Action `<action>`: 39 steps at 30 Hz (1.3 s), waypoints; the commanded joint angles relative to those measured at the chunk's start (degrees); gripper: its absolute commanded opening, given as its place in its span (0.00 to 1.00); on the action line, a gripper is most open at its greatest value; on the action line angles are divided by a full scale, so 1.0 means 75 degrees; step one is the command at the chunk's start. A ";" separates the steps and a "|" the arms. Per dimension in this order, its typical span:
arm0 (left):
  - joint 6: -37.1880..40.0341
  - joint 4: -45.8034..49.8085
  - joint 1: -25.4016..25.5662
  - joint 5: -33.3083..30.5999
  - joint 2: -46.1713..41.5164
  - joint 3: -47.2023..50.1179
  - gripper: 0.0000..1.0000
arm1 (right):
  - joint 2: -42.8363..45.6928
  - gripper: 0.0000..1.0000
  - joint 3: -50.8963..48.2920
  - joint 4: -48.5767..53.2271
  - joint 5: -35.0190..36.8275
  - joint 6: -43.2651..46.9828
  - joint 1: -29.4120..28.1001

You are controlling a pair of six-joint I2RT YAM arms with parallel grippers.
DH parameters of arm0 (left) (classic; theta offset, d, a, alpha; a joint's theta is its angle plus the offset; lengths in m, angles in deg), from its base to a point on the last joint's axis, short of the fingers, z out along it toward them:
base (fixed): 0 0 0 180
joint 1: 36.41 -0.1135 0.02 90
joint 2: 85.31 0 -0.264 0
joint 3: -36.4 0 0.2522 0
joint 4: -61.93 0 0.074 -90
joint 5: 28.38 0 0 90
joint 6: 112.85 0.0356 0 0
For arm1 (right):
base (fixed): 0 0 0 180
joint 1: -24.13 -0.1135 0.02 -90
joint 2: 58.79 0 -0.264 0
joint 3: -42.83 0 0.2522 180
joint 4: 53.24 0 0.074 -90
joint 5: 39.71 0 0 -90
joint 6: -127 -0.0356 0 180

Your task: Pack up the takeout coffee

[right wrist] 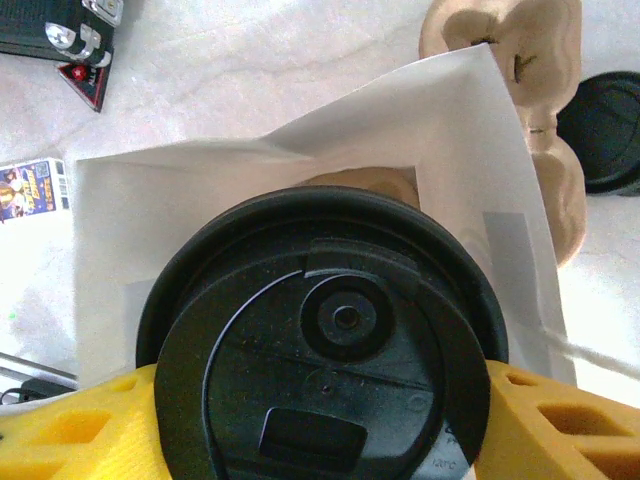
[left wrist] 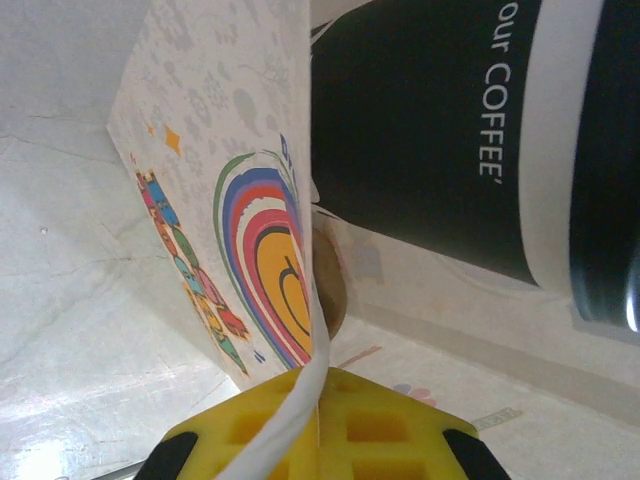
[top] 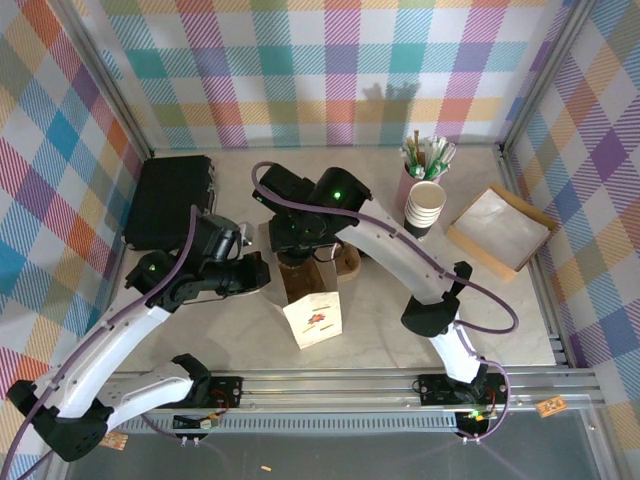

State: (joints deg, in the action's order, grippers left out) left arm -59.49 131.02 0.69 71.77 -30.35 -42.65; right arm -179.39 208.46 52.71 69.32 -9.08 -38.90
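Mid-insertion — my right fingers clamp cup, lid up, in bag mouth at bench centre; left fingers pinch bag's wall, holding it open. Next, I judge: lower straight, then release.

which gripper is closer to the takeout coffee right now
Right. The right gripper is shut on the takeout coffee, a finger on each side, at the mouth of the paper bag. The left gripper pinches the bag's rim, beside the cup.
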 commanded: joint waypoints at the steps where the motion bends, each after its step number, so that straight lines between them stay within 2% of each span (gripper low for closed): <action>1: 0.0079 -0.0100 0.0070 0.0369 -0.0262 0.0173 0.00 | 0.0306 0.37 -0.0070 0.1085 -0.0006 -0.0250 -0.0084; 6: 0.0716 -0.0157 0.0079 0.0469 -0.0373 0.0327 0.00 | 0.0223 0.39 -0.0134 0.1330 0.0108 0.0332 -0.0149; 12: 0.1393 -0.0088 0.0062 0.0452 -0.0470 0.0490 0.00 | 0.0777 0.39 -0.1195 0.0752 0.0137 0.1240 -0.0117; 17: 0.1665 0.0490 0.0068 0.0473 -0.0481 0.0485 0.00 | 0.0873 0.37 -0.0992 0.1008 -0.0114 0.0857 -0.0105; 21: 0.1865 0.0911 0.0076 0.0172 -0.0445 0.0299 0.00 | 0.0901 0.37 -0.1156 0.0982 -0.0306 0.0800 -0.0105; 27: 0.2011 0.1380 0.0080 -0.0241 -0.0175 -0.0370 0.00 | 0.0387 0.36 -0.0272 0.1145 -0.0474 0.1223 -0.0113; 33: 0.1704 0.1781 0.0071 -0.0626 0.0520 -0.1228 0.00 | 0.0061 0.37 -0.0193 0.1294 -0.0492 0.1041 -0.0117; 39: 0.1358 0.1821 0.0115 -0.0647 0.0572 -0.1197 0.00 | -0.0256 0.37 -0.0232 0.1156 -0.0551 0.0716 -0.0116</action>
State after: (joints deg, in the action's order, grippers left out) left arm -47.84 142.06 0.80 68.01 -25.63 -50.61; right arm -180.13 206.08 52.71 66.08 -1.94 -39.64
